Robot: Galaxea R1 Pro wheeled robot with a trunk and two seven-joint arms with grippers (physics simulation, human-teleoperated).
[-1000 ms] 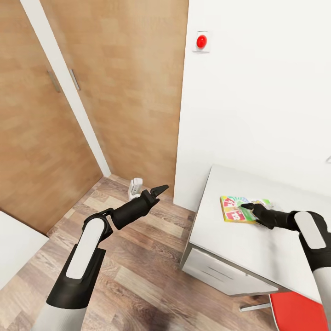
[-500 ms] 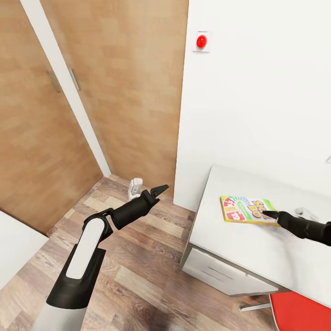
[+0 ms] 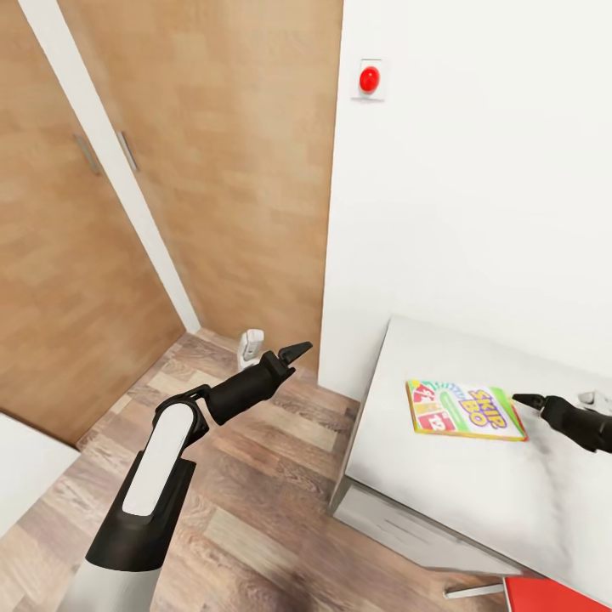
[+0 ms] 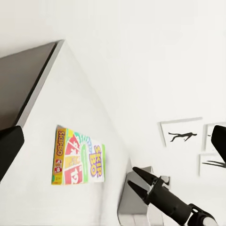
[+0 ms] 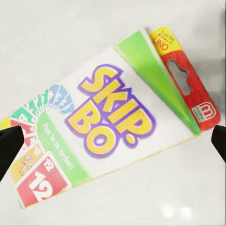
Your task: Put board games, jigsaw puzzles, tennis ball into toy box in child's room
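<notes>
1. Skip-Bo box (image 3: 464,410) lies flat on the counter (image 3: 476,484), unheld.
2. Right gripper (image 3: 529,399) sits beside its edge, fingers spread wide; left gripper (image 3: 297,348) spread, idle.
3. Fingers are best lowered astride one box edge before closing.

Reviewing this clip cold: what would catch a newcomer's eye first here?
The bright Skip-Bo box, lying flat near the corner of the pale table, with the right hand open beside its edge and apart from it. Next, the red button high on the white wall. The left hand hangs over the wood floor, holding nothing.
</notes>
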